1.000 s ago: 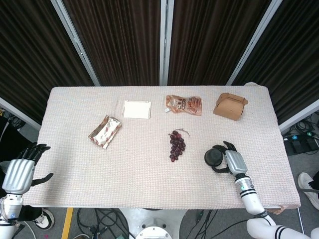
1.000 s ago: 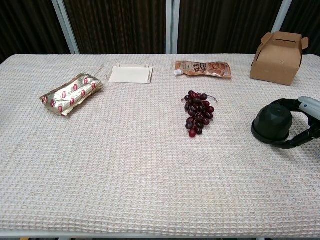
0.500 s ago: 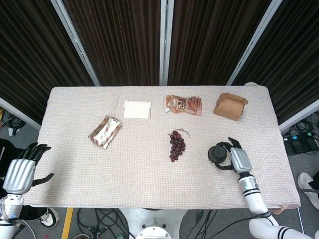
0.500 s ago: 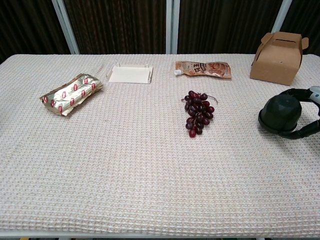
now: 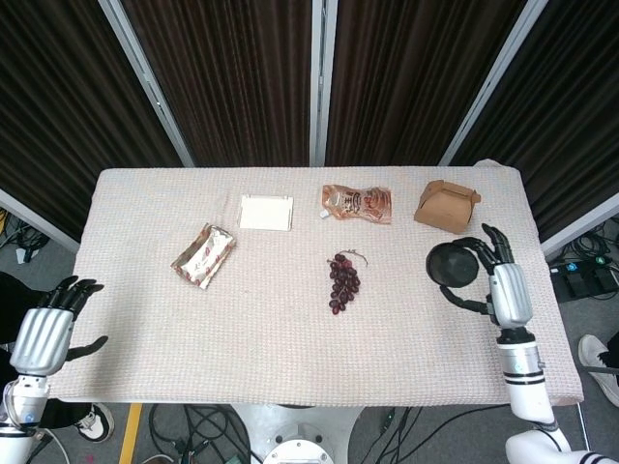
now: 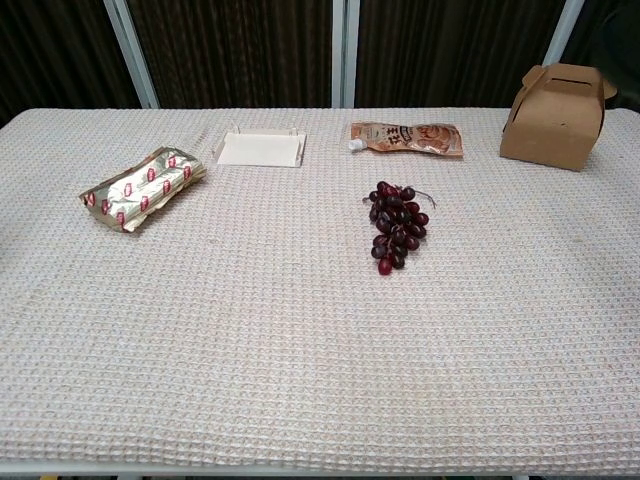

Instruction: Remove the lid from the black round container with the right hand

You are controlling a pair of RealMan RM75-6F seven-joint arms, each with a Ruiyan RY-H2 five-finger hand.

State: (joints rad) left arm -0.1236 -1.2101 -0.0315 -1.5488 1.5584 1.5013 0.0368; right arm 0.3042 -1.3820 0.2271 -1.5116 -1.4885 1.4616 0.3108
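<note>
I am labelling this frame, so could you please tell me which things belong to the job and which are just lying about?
Part of the job:
black round container
right hand, fingers curled around the container

Just lying about:
grapes
brown cardboard box
orange pouch
foil snack packet
white tray
left hand, off the table

On the worktop (image 5: 290, 338), the grapes (image 5: 342, 281) lie at the middle. Behind them lies the sauce pouch (image 5: 358, 203), with the flat tray (image 5: 266, 212) to its left and the cardboard box (image 5: 447, 206) to its right. The foil packet (image 5: 203, 255) lies left of the grapes. The round container (image 5: 453, 264) sits right of the grapes, before the box, within the right hand (image 5: 505, 288).
</note>
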